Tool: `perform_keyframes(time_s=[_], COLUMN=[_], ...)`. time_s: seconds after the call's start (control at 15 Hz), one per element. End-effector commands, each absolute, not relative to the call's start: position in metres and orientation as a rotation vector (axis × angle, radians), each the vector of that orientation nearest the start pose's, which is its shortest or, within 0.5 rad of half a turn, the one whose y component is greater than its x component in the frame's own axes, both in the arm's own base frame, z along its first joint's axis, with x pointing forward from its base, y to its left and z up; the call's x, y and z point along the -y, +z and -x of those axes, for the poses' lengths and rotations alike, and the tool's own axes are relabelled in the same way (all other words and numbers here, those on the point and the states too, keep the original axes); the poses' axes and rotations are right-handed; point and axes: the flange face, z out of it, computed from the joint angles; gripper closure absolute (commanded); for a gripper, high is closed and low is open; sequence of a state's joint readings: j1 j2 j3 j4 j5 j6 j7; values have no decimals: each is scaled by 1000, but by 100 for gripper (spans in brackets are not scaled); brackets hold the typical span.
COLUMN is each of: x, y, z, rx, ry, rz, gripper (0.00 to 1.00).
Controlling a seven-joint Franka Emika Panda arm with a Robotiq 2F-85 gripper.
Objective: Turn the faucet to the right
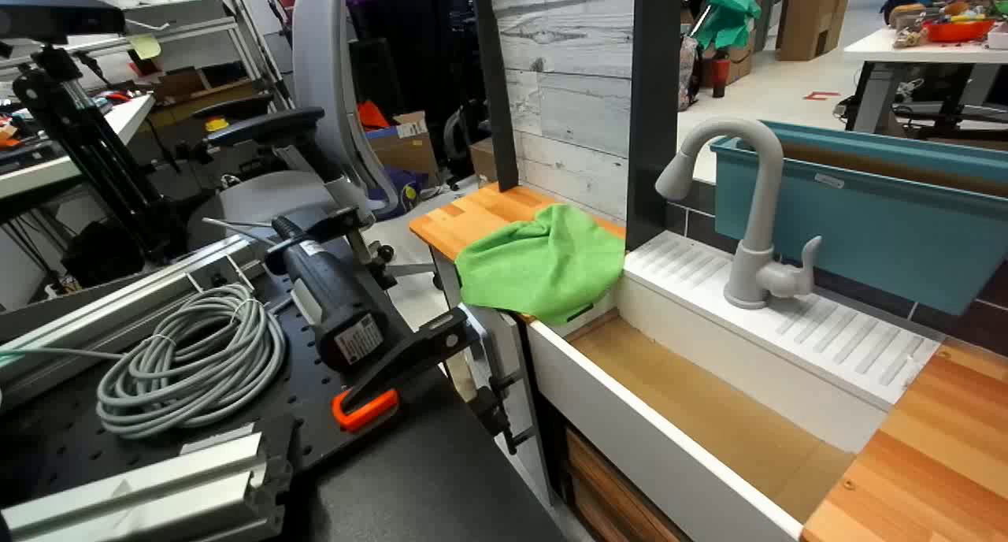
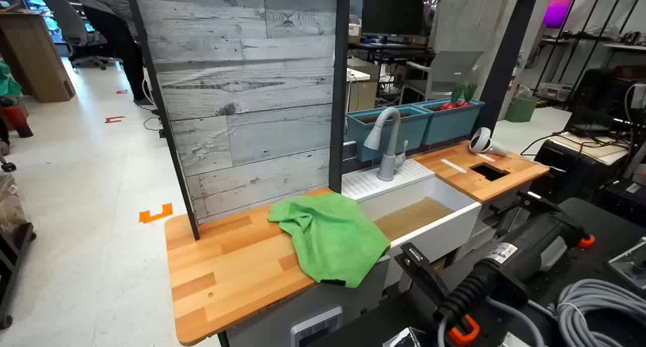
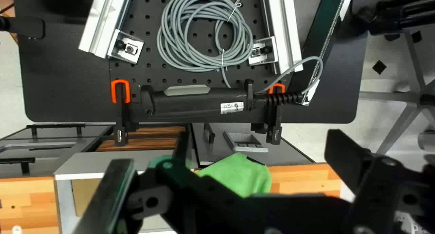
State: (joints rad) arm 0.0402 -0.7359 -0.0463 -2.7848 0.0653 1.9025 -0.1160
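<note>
- Can see the faucet [image 1: 767,199] in both exterior views, standing upright on the white ledge [image 1: 850,333] at the back of the sink [image 1: 630,439], about midway along.
- Can follow the grey spout [image 1: 677,176] arching up and over, then down toward the end of the sink with the green cloth [image 2: 333,236], and find the small side lever [image 1: 787,280] near the base, on the side away from the spout's tip (pointing up, by the look of it).
- Find that cloth crumpled on the wooden counter [image 2: 237,266] just beside the sink, partly hanging over the front edge.
- Can make out the gripper [image 3: 244,142] in the wrist view, with fingers [image 3: 343,159] spread well apart; cannot tell how high above the sink.
- See the teal planter [image 1: 850,219] right behind the sink, beyond the faucet, and a second teal planter [image 2: 451,122] alongside, holding red vegetables [image 2: 447,106] with green leaves.
- See the plank panel [image 2: 242,95] upright at the cloth end of the sink, behind the counter.
- Find the black table [image 3: 64,84] across from the sink's front, bearing a black cylindrical device [image 3: 190,103], a coiled grey cable [image 3: 200,62] and, along the edge nearest the sink, two orange-handled clamps [image 3: 120,118].
</note>
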Motion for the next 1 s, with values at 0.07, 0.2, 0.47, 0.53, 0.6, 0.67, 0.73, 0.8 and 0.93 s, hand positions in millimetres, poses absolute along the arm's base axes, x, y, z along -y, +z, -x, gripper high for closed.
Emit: perform_keyframes(time_s=[0.07, 0.2, 0.47, 0.53, 0.6, 0.67, 0.73, 0.8, 0.93], x=[-4, -4, -4, -4, -4, -4, -4, -4, -5], y=[401, 401, 401, 401, 401, 401, 401, 401, 398], z=[-300, -300, -300, -300, -300, -300, -300, -300, -311], rx=[149, 149, 149, 149, 149, 149, 149, 149, 95], ry=[217, 217, 217, 217, 217, 217, 217, 217, 139], rz=[3031, 3031, 3031, 3031, 3031, 3031, 3031, 3031, 3019], gripper=[0, 0, 0, 0, 0, 0, 0, 0, 0])
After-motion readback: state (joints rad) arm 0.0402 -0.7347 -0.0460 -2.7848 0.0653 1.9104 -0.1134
